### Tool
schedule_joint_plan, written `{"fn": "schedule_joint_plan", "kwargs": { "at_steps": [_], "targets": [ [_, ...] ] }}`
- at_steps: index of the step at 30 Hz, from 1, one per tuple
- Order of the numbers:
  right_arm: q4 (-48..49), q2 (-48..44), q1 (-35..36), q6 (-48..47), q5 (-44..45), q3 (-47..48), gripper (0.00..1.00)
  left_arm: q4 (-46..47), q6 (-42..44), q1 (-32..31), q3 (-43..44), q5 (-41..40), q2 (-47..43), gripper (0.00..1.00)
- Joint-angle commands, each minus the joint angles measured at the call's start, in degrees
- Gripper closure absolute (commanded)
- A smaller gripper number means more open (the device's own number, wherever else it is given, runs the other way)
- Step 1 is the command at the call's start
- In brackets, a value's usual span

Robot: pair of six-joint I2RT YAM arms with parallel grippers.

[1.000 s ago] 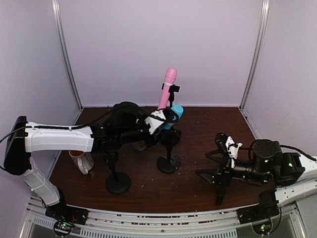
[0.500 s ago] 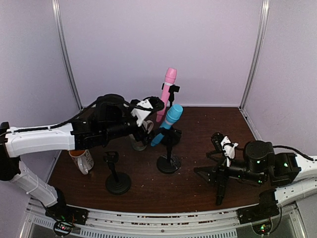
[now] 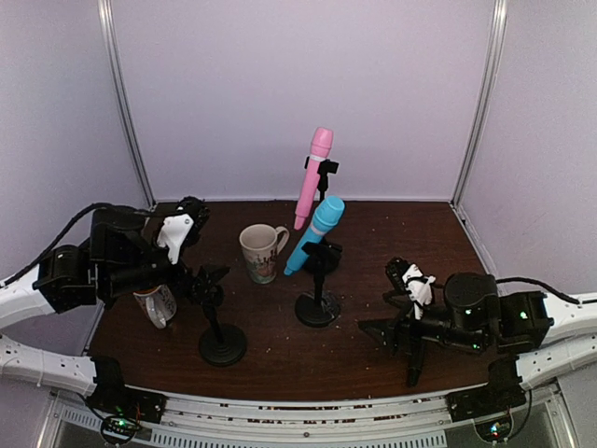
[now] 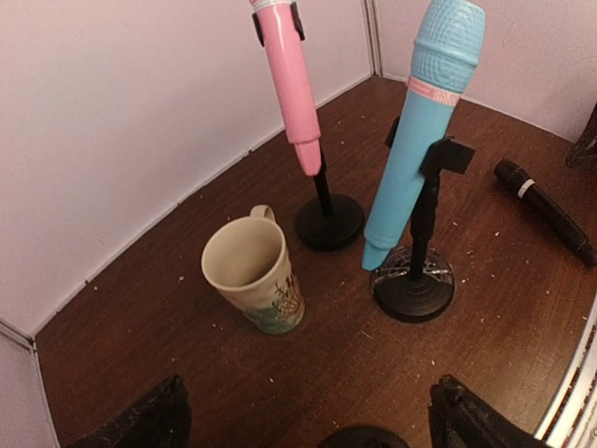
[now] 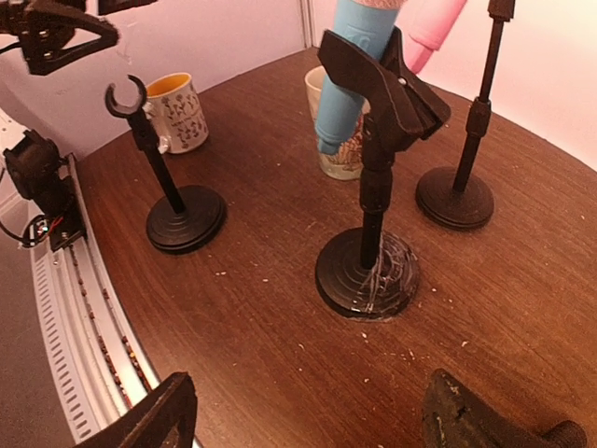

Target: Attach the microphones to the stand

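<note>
Left pincer (image 3: 185, 222): jaws apart, empty, raised over the left side of the table (image 3: 280, 359). Right pincer (image 5: 312, 420): jaws apart, empty, low on the right. Pink microphone (image 3: 313, 177): slim, clipped near-upright in the rear stand (image 3: 324, 191). Light blue microphone (image 3: 314, 235): ribbed head up, tilted, clipped in the middle stand (image 3: 318, 289). Black microphone (image 4: 544, 208): silver ring, lying flat on the table right of that stand. Front-left stand (image 3: 217, 317): clip empty
</note>
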Motion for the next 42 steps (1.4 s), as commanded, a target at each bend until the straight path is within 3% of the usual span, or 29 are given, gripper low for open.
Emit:
{"fn": "schedule_joint_plan", "kwargs": {
  "at_steps": [1, 6, 10, 17, 25, 28, 35, 42],
  "targets": [
    [-3.61, 3.38, -1.45, 4.35, 6.63, 2.32, 0.16, -5.19, -7.90, -0.95, -5.30, 2.05, -5.26, 0.11],
    [-21.75, 5.74, -3.10, 24.79, 17.78, 5.47, 0.16, -4.00, -11.59, -3.88, -10.29, 1.48, -9.87, 0.12],
    [-34.87, 5.20, -3.61, 41.78, 18.76, 3.53, 0.18, -2.29, -11.71, -6.27, -12.07, -2.61, -11.24, 0.12],
    [-33.83, 2.80, -4.48, 54.58, 7.29, -6.88, 0.23, 5.08, -8.93, -6.52, -16.30, -7.06, -12.54, 0.14],
    [-23.62, 5.26, -11.76, 55.25, -1.24, -13.14, 0.33, 4.46, -8.47, -6.52, -14.31, -14.45, -12.92, 0.14],
    [-19.22, 8.71, -15.02, 53.13, -4.02, -13.47, 0.38, 4.32, -7.86, -6.52, -14.53, -11.80, -14.77, 0.14],
    [-16.13, 16.94, -18.40, 50.22, -5.31, -11.49, 0.49, 4.36, -8.46, -6.52, -14.63, -13.75, -16.72, 0.14],
    [-20.47, 4.29, -19.42, 50.75, 3.96, -9.85, 0.70, 5.27, -4.31, -6.52, -11.16, -13.92, -13.81, 0.09]
  ]
}}
